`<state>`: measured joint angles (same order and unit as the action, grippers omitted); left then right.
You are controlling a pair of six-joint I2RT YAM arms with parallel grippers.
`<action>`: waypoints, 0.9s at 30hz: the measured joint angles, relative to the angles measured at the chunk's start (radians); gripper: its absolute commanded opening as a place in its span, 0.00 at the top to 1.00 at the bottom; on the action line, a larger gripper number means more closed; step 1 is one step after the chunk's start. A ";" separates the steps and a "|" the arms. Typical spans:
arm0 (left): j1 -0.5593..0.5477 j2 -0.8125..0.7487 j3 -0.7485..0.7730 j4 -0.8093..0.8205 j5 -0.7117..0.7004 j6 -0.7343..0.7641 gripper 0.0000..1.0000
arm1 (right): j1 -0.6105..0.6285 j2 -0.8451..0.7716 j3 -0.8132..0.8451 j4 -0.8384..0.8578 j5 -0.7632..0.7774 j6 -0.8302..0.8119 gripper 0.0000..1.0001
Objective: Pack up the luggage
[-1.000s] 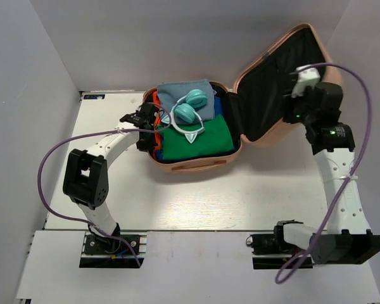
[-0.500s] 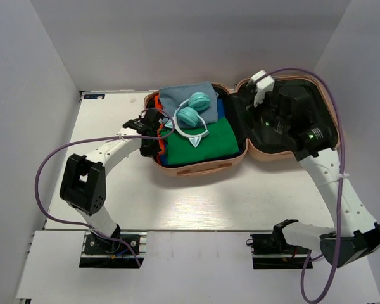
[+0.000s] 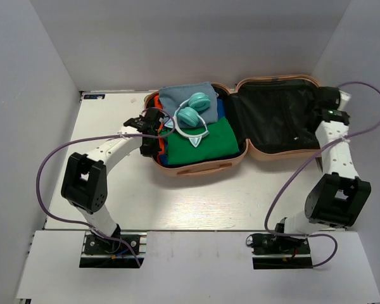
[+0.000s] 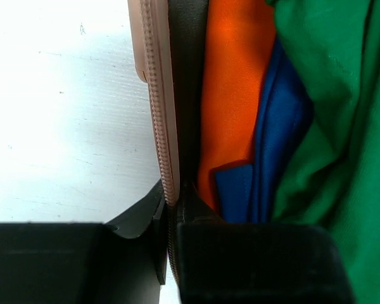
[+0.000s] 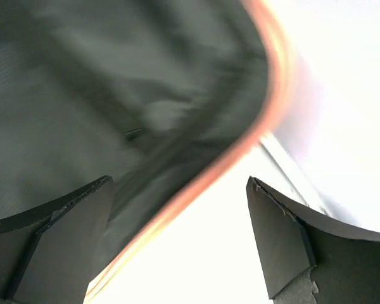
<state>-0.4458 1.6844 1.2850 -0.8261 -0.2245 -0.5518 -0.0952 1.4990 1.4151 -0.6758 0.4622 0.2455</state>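
The pale pink luggage (image 3: 199,168) lies open flat on the table. Its left half holds folded green (image 3: 206,142), blue, orange and grey-blue clothes (image 3: 177,95), with teal headphones (image 3: 193,114) on top. The black-lined lid (image 3: 272,120) lies flat to the right. My left gripper (image 3: 153,126) is shut on the luggage's left rim (image 4: 153,95), beside the orange cloth (image 4: 231,95). At the lid's far right edge my right gripper (image 3: 327,111) stands open. The lid's pink rim (image 5: 240,149) runs, blurred, just beyond the gap between its fingers.
The white table (image 3: 196,202) is boxed in by grey walls on the left, back and right. The right wall is close to the right arm. Purple cables (image 3: 44,171) loop off both arms. The arm bases (image 3: 111,244) sit at the near edge.
The lid has dropped from upright to flat on the table. My right gripper has let go of it, opened wide and swung to the lid's right edge. The left gripper keeps its hold.
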 measured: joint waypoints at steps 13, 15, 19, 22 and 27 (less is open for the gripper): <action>0.000 0.026 0.035 -0.037 0.003 0.035 1.00 | -0.285 0.164 -0.142 0.258 -0.150 0.243 0.10; 0.000 0.027 0.035 -0.038 0.003 0.036 1.00 | -0.286 0.179 -0.156 0.297 -0.142 0.264 0.10; 0.000 0.027 0.035 -0.038 0.003 0.037 1.00 | -0.290 0.179 -0.208 0.392 -0.130 0.291 0.10; 0.000 0.027 0.035 -0.038 0.003 0.037 1.00 | -0.294 0.188 -0.206 0.407 -0.131 0.304 0.10; 0.000 0.029 0.038 -0.039 0.003 0.039 1.00 | -0.304 0.207 -0.123 0.315 -0.135 0.270 0.10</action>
<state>-0.4461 1.7138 1.3228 -0.8654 -0.2218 -0.5125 -0.3996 1.7058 1.2922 -0.3603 0.3271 0.5159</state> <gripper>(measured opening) 0.179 0.904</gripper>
